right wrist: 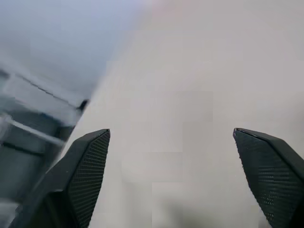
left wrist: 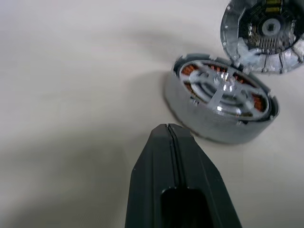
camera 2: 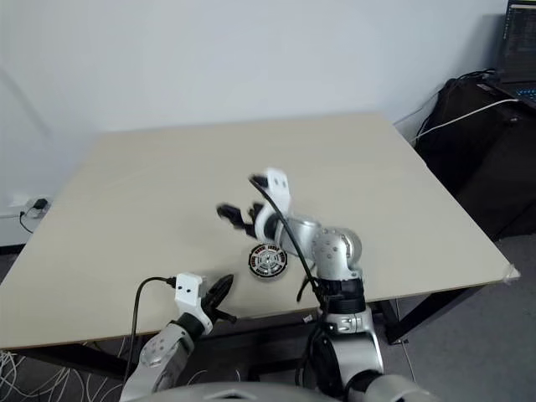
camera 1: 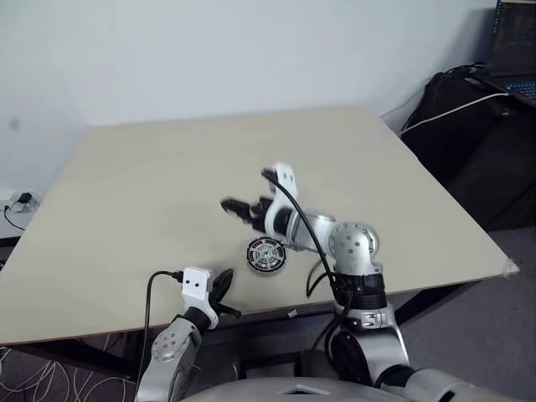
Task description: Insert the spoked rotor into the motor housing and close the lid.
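The motor housing [left wrist: 202,121] lies flat on the table near its front edge. The spoked rotor [left wrist: 223,90] sits inside it, and copper windings show between the spokes. The head views show the same assembly [camera 1: 268,255]. Right beside the housing lies the lid [left wrist: 263,33], its inner face up with a small circuit part at the centre. My left gripper [left wrist: 168,137] is shut and empty, a short way in front of the housing, also seen low at the table's front edge [camera 1: 224,283]. My right gripper [camera 1: 237,209] hovers above the table behind the housing, open with nothing between its fingers [right wrist: 88,175].
The beige table [camera 1: 151,184] stretches wide and bare behind and to the left of the motor parts. A dark bag with a white cable [camera 1: 469,109] and a laptop [camera 1: 512,50] stand beyond the table's right side. Cables lie on the floor at the left.
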